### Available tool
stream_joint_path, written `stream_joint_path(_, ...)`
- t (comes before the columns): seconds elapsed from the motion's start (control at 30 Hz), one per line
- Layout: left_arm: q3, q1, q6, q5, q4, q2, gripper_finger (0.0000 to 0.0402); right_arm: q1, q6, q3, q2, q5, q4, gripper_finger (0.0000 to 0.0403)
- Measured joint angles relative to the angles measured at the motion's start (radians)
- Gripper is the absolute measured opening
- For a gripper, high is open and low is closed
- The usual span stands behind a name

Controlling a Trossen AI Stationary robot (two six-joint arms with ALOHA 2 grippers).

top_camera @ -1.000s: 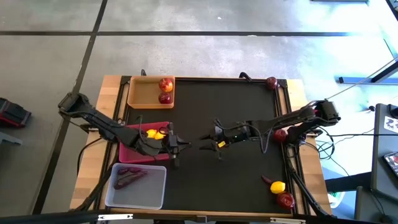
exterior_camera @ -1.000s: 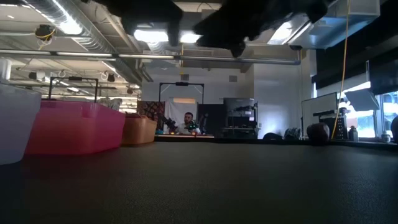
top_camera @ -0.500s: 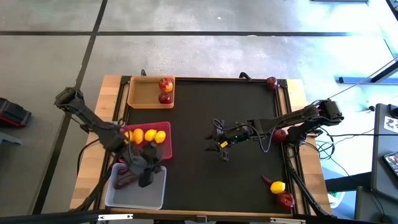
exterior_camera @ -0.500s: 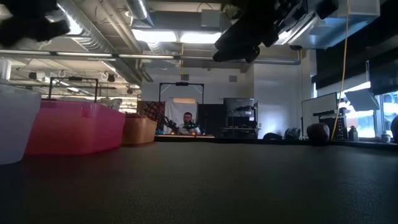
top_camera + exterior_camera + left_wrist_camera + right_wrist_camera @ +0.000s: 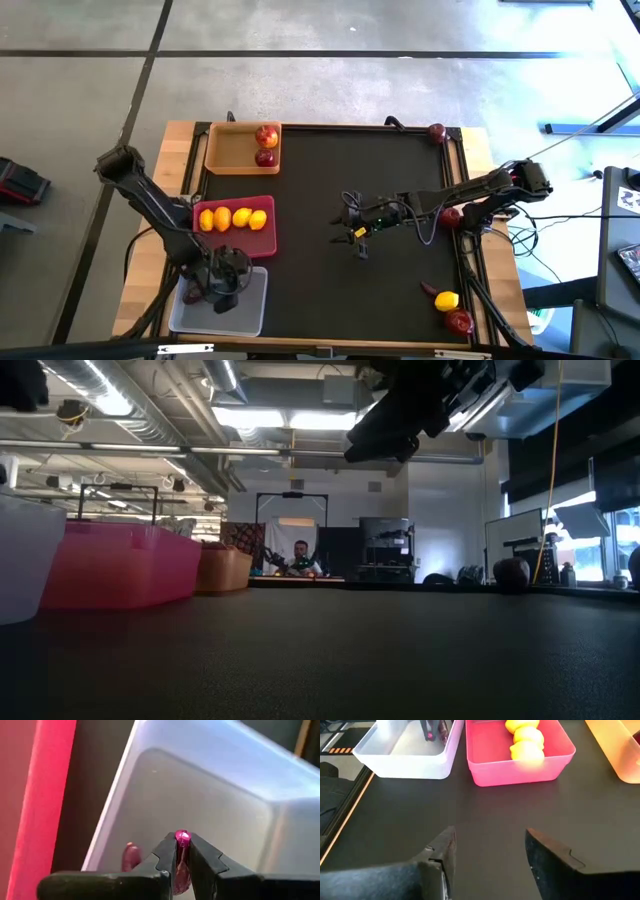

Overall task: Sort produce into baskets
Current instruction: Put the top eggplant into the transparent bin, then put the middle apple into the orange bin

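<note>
High view: left gripper (image 5: 224, 292) is hanging over the white tray (image 5: 190, 318) at the tabletop's (image 5: 330, 190) near left corner; 4 lemons (image 5: 232, 218) are lying in the pink tray (image 5: 262, 240), 2 apples (image 5: 266, 145) in the orange tray (image 5: 222, 160); right gripper (image 5: 348, 231) is hovering mid-tabletop; more produce is sitting along the right edge. Low view: the 3 trays are lining up at left, pink tray (image 5: 120, 565) between the others. Left wrist view: left gripper (image 5: 182, 855) is pinching a purple root (image 5: 182, 840) above the white tray (image 5: 220, 785); another root (image 5: 131, 856) is lying inside. Right wrist view: right gripper (image 5: 490, 845) is standing parted, holding nothing.
</note>
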Motion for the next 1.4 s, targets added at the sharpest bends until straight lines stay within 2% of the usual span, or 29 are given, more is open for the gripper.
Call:
stream_joint_path(0.27, -0.012, 0.034, -0.019, -0.001, -0.011, 0.054, 0.0042, 0.0, 0.0, 0.0, 0.0, 0.0, -0.003, 0.0186)
stream_joint_path(0.37, -0.012, 0.046, -0.019, -0.001, -0.014, 0.055, 0.0071, 0.0, 0.0, 0.0, 0.001, 0.0, -0.011, 0.0186)
stream_joint_path(0.53, -0.012, 0.053, -0.019, -0.001, -0.014, 0.055, 0.0145, 0.0, 0.0, 0.0, 0.001, 0.0, -0.015, 0.0186)
stream_joint_path(0.63, -0.012, 0.058, -0.018, 0.059, -0.015, 0.047, 0.0178, 0.0, 0.0, 0.0, 0.001, 0.0, -0.024, 0.0186)
stream_joint_path(0.7, -0.008, 0.07, -0.012, 0.135, -0.017, 0.035, 0.019, 0.0, 0.0, 0.0, 0.001, 0.0, -0.023, 0.0186)
stream_joint_path(0.77, 0.002, 0.075, -0.019, 0.169, -0.013, 0.017, 0.0196, 0.0, 0.0, 0.0, 0.001, 0.0, -0.02, 0.0186)
stream_joint_path(0.93, 0.033, 0.08, 0.005, 0.172, -0.01, -0.06, 0.0198, 0.0, -0.001, 0.0, -0.002, 0.0, -0.038, 0.0186)
stream_joint_path(1.03, 0.052, 0.086, 0.047, 0.107, -0.007, -0.119, 0.0198, 0.006, 0.012, 0.0, -0.037, -0.013, -0.095, 0.0186)
stream_joint_path(1.13, 0.06, 0.098, 0.126, -0.043, -0.005, -0.172, 0.0198, 0.008, 0.056, 0.0, -0.106, -0.019, -0.19, 0.0186)
stream_joint_path(1.3, 0.06, 0.128, 0.279, -0.283, -0.002, -0.213, 0.0198, 0.007, 0.168, 0.0, -0.27, -0.015, -0.435, 0.0186)
stream_joint_path(1.4, 0.06, 0.151, 0.338, -0.36, -0.003, -0.213, 0.0198, 0.006, 0.25, 0.0, -0.374, 0.04, -0.596, 0.0186)
